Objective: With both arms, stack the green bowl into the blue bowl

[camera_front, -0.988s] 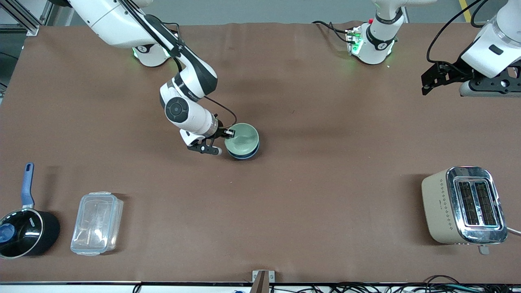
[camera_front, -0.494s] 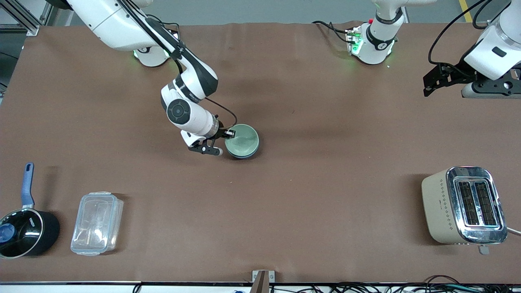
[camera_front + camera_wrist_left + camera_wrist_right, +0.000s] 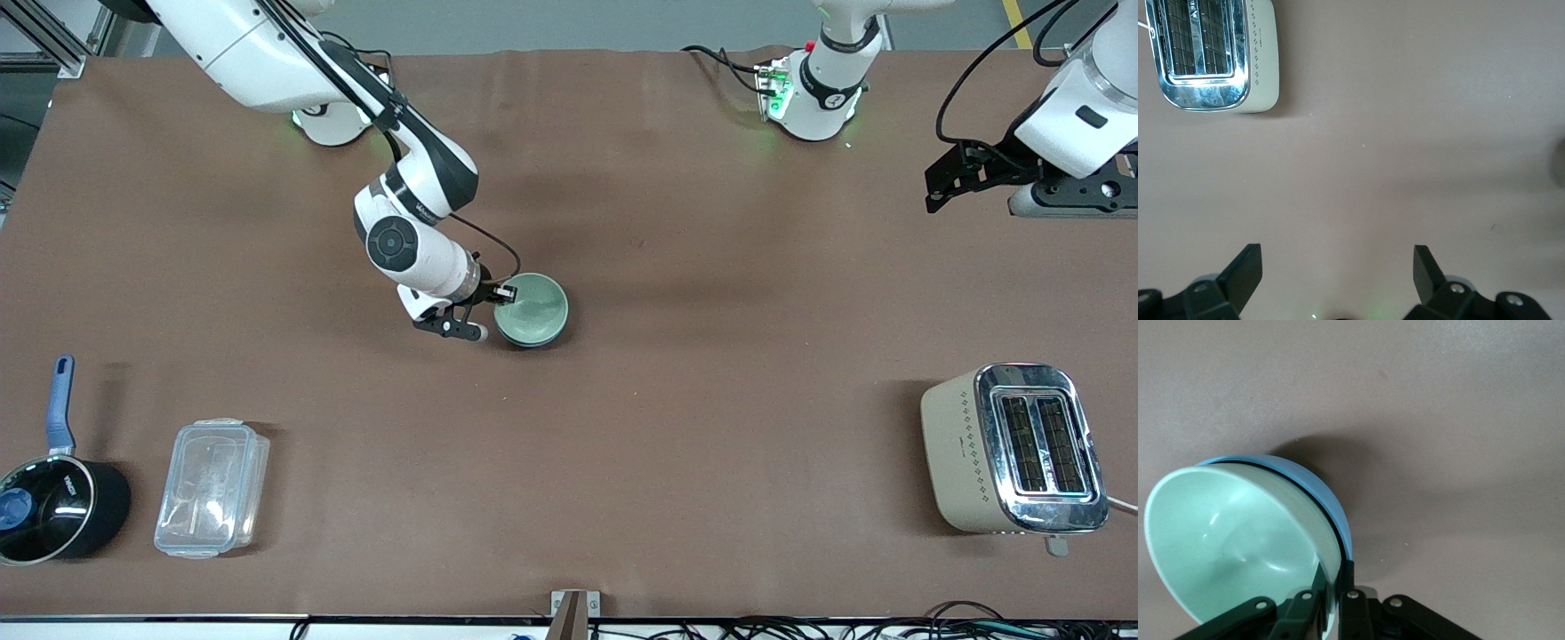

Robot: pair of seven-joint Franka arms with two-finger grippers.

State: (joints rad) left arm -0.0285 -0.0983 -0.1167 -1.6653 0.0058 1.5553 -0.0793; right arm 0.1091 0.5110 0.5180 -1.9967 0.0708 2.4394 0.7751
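The green bowl (image 3: 533, 307) sits nested in the blue bowl near the table's middle; from the front the blue bowl is almost hidden under it. In the right wrist view the green bowl (image 3: 1231, 540) lies inside the blue bowl (image 3: 1328, 497), whose rim shows round it. My right gripper (image 3: 503, 292) is shut on the green bowl's rim at the side toward the right arm's end; it also shows in the right wrist view (image 3: 1335, 580). My left gripper (image 3: 944, 178) waits open and empty above the table at the left arm's end, and in the left wrist view (image 3: 1336, 260) it is over bare mat.
A beige and chrome toaster (image 3: 1013, 449) stands near the front camera at the left arm's end, also in the left wrist view (image 3: 1211, 53). A clear plastic box (image 3: 212, 487) and a black saucepan with a blue handle (image 3: 53, 507) stand at the right arm's end.
The green bowl has sunk lower into the blue bowl, so less blue shows from the front. The right gripper kept its hold. The left arm stayed where it was.
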